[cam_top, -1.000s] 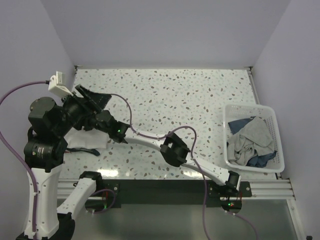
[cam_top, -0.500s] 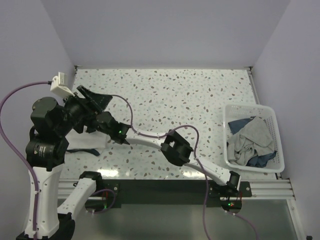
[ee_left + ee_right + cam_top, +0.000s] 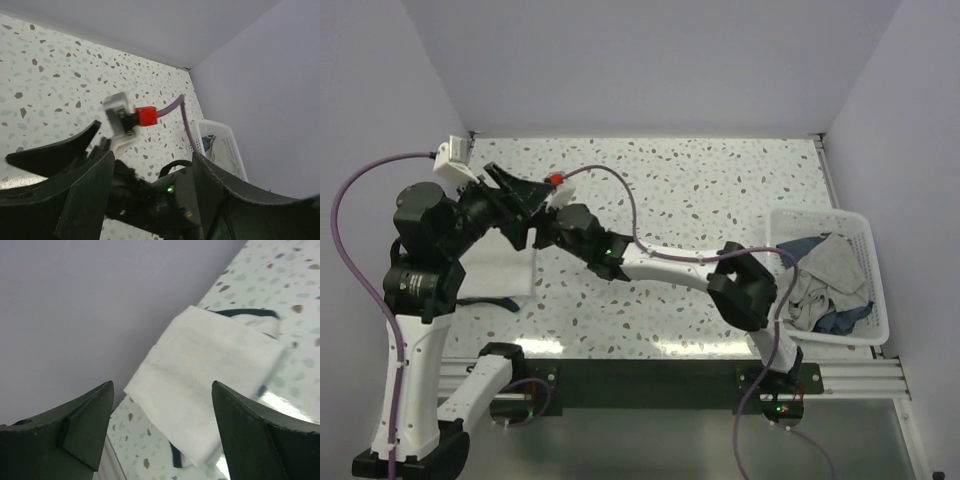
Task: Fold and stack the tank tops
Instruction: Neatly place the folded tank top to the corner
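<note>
A folded white tank top (image 3: 498,272) with navy trim lies flat at the table's left edge, partly hidden under both arms. In the right wrist view it (image 3: 200,400) lies below and beyond my open fingers, with nothing touching it. My left gripper (image 3: 523,208) is open and empty, raised above the top. In the left wrist view my left gripper (image 3: 152,160) frames the right arm's wrist. My right gripper (image 3: 546,230) is open and empty, close beside the left one; its jaws (image 3: 161,387) stand wide apart. No dark red tank top shows.
A white lattice basket (image 3: 868,262) at the right edge holds crumpled grey and blue cloth; it also shows in the left wrist view (image 3: 222,142). Walls close the table on the left, back and right. The right arm's cable (image 3: 620,190) loops over the middle.
The right arm has pulled up and back from the folded top, its elbow swinging right. The left gripper has barely moved. The folded top has stayed in place.
</note>
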Available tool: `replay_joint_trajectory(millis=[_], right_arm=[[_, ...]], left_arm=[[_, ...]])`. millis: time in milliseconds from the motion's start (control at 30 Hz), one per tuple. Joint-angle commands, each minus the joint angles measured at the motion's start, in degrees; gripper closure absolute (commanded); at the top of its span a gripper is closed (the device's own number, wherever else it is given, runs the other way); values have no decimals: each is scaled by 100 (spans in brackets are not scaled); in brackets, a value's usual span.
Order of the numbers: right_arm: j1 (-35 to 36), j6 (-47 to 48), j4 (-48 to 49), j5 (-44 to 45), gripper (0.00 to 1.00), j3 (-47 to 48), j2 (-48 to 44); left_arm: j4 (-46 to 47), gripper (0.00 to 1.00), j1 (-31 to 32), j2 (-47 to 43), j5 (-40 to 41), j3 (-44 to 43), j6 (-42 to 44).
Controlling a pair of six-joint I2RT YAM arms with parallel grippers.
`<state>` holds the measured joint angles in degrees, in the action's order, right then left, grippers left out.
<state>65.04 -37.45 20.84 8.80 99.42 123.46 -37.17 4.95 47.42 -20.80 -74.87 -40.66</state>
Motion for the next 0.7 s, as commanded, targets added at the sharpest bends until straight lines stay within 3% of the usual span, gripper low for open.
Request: replay_joint_trajectory(millis=[0, 167, 400, 667], right_arm=[[-368, 212, 132, 508, 17, -1018, -1162], [-641, 212, -378, 904, 17, -2284, -2420], [-799, 537, -1440, 1677, 11, -3937, -4433], [-861, 327, -3181, 2503, 7, -4983, -6394]], left_arm=[[683, 32, -12, 48, -249, 271, 68], [1237, 32, 128, 285, -268, 798, -11], [2318, 34, 2218, 1076, 1235, 1632, -187], [2908, 34, 3239, 1682, 2070, 2257, -100]])
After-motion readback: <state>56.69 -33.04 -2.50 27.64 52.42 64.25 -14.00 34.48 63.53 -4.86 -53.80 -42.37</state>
